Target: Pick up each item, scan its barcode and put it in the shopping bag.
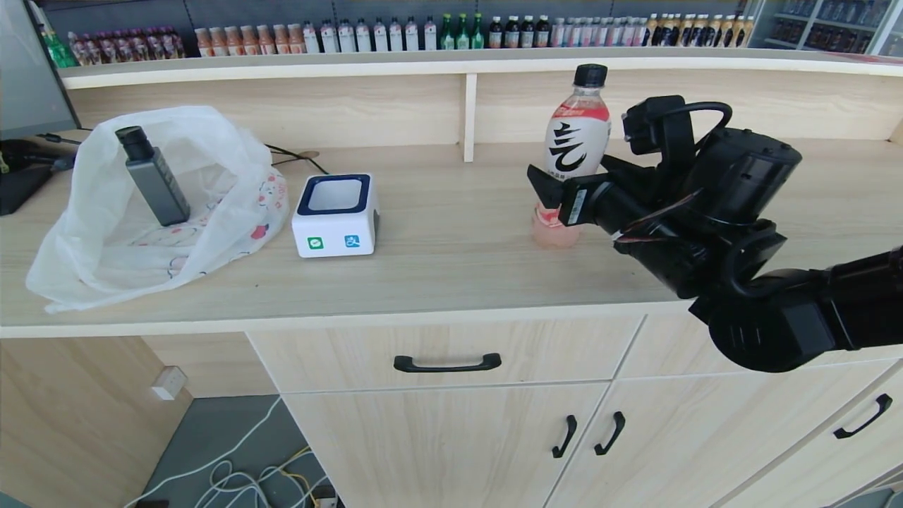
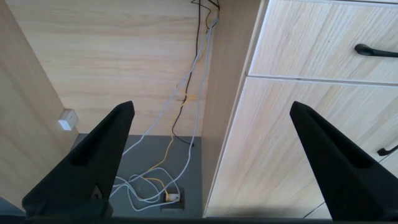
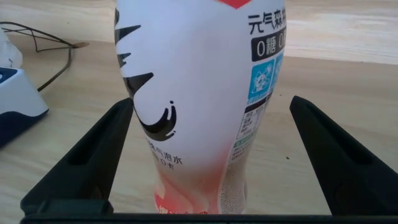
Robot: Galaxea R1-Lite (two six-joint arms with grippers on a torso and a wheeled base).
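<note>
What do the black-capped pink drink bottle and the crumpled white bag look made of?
Pink drink bottle: probably clear plastic with a glossy white wrap label; pink liquid shows through the base. White shopping bag: thin, semi-translucent plastic film, going by its soft crumpled folds.

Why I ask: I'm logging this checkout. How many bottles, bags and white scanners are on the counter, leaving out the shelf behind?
Bottles: 2 (pink bottle, standing; grey bottle, in the bag)
Bags: 1 (bag)
White scanners: 1 (scanner)
Total: 4
</note>
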